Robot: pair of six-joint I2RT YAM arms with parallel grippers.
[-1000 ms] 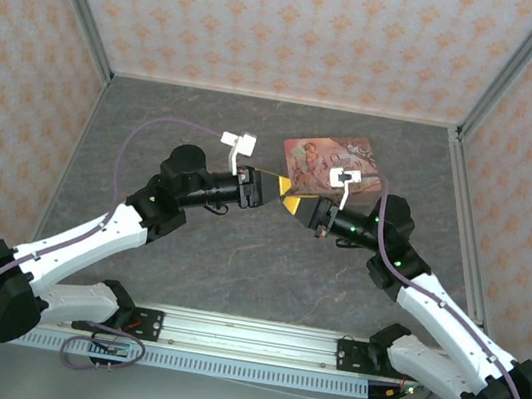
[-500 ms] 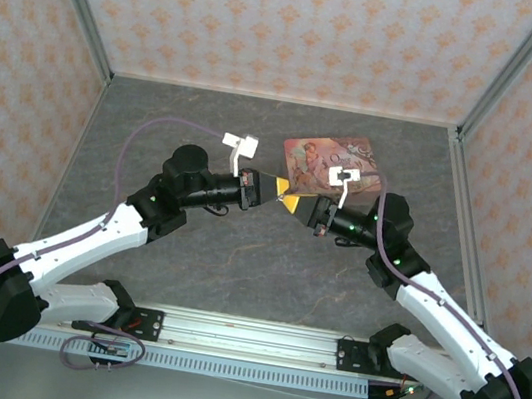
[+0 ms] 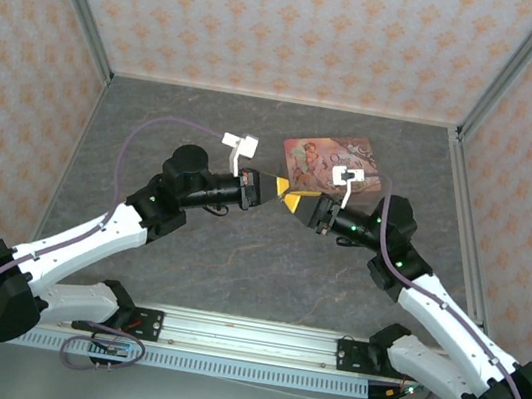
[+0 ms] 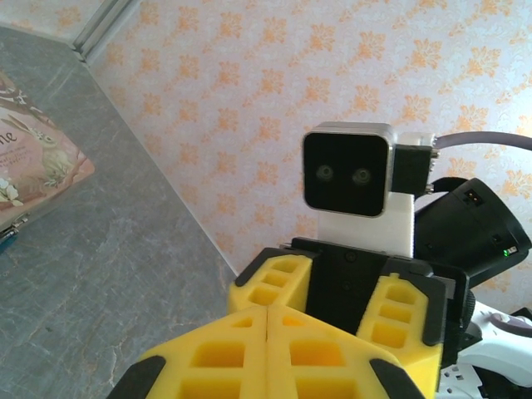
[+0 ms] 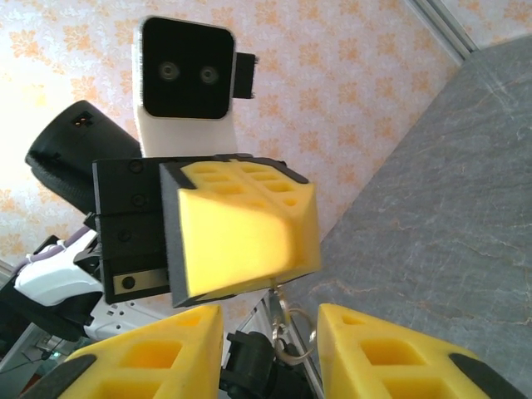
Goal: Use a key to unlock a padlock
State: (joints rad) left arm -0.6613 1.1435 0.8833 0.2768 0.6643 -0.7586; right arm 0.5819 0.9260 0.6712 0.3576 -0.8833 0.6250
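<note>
Top external: both arms meet tip to tip over the middle of the table (image 3: 234, 275), just beside the pink tin (image 3: 329, 155). Left jaws fully shut. On right wrist I see a key ring (image 5: 288, 326) poking out from their closed tip, so I read it as pinched there. Right jaws part open, yellow fingers (image 5: 378, 345) either side of that ring, gripping nothing. Padlock (image 4: 6, 236): blue sliver at the left wrist frame edge, against the tin, mostly cut off.
</note>
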